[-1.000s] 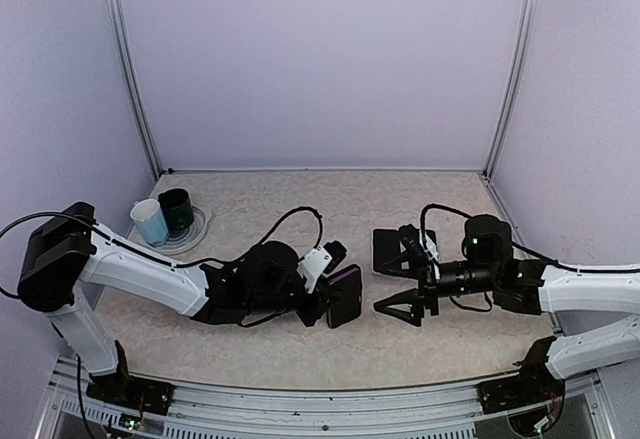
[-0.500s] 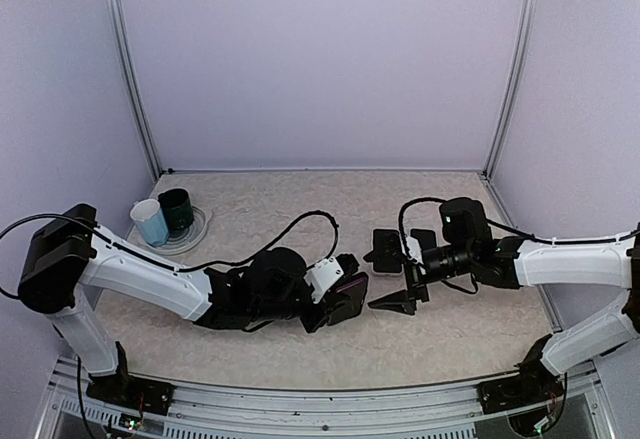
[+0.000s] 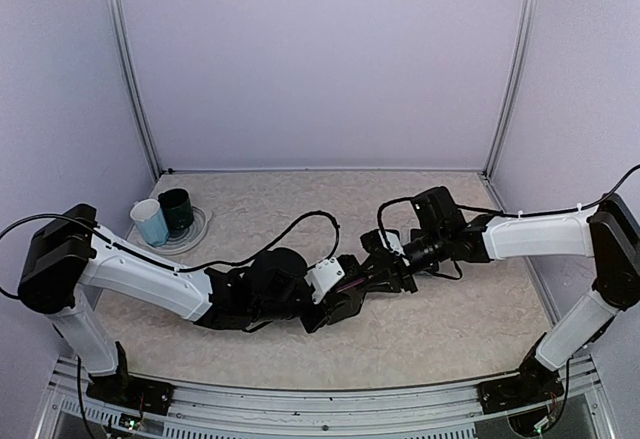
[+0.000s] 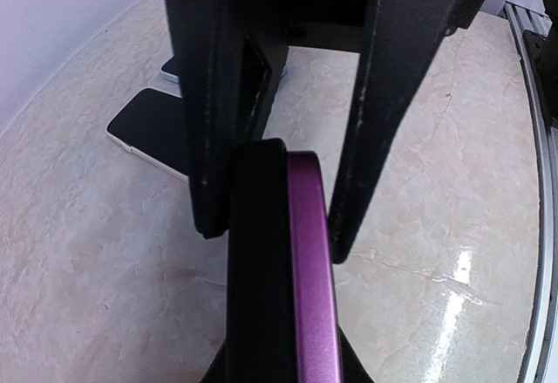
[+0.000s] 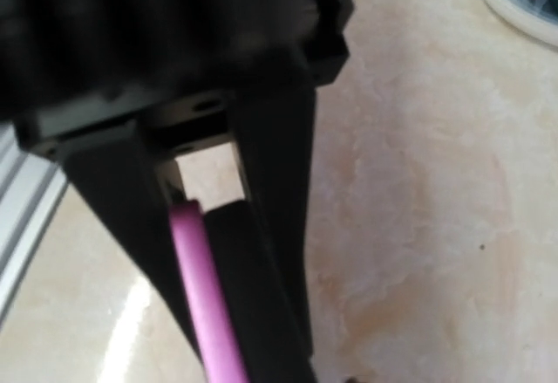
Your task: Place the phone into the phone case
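The phone case (image 4: 279, 270) is a flat slab with a purple side and a black side, seen edge-on. My left gripper (image 3: 340, 299) is shut on its lower end, just above the table. My right gripper (image 3: 378, 277) has its two fingers (image 4: 218, 121) on either side of the case's other end, and it is closing on the case too. In the right wrist view the case (image 5: 205, 296) runs up between the left gripper's black fingers (image 5: 279, 226). The phone (image 4: 148, 134), black with a pale edge, lies flat on the table behind the grippers.
A clear plate (image 3: 190, 234) at the left holds a pale blue cup (image 3: 150, 222) and a dark green cup (image 3: 176, 211). Metal frame posts (image 3: 505, 69) stand at the back corners. Both arms meet at the table's middle front.
My right gripper swung left from beside the phone to the left gripper and went from wide open to closing around the case's free end. The left gripper tilted the case.
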`<state>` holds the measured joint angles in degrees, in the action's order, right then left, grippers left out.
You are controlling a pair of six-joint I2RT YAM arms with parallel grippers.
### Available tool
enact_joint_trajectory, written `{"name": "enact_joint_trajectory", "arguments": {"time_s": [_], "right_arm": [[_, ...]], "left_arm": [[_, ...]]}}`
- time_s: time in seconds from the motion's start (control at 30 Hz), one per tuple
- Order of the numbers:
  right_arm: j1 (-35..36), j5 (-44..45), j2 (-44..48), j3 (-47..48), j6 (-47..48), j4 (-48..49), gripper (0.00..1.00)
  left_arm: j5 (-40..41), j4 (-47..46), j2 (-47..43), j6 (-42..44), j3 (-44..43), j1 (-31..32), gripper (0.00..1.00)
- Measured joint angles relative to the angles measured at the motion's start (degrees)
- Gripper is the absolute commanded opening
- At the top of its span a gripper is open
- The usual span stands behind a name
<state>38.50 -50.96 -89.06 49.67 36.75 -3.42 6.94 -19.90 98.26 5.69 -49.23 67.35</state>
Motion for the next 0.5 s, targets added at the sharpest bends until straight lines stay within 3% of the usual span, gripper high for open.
{"name": "enact_joint_trajectory", "arguments": {"time_s": [0.07, 0.13, 0.27, 0.33, 0.5], "right_arm": [[-0.02, -0.42, -0.04, 0.31, 0.76, -1.29, 0.0], [-0.07, -1.05, -0.04, 0.42, 2.82, -2.6, 0.0], [-0.04, -0.87, 0.13, 0.42, 4.98, -3.17, 0.0], [-0.04, -0.5, 0.17, 0.44, 4.68, -3.19, 0.0], [-0.07, -0.24, 0.5, 0.44, 4.55, -3.76, 0.0]], "left_arm": [[-0.02, 0.04, 0.0, 0.15, 0.0, 0.02, 0.04], [-0.28, 0.44, 0.0, 0.42, 0.0, 0.0, 0.09], [-0.52, 0.7, -0.07, 0.33, -0.04, -0.02, 0.53], [0.37, 1.29, -0.07, -0.26, -0.2, -0.04, 0.67], [1.77, 2.43, -1.09, -1.53, 0.35, -0.26, 0.66]]}}
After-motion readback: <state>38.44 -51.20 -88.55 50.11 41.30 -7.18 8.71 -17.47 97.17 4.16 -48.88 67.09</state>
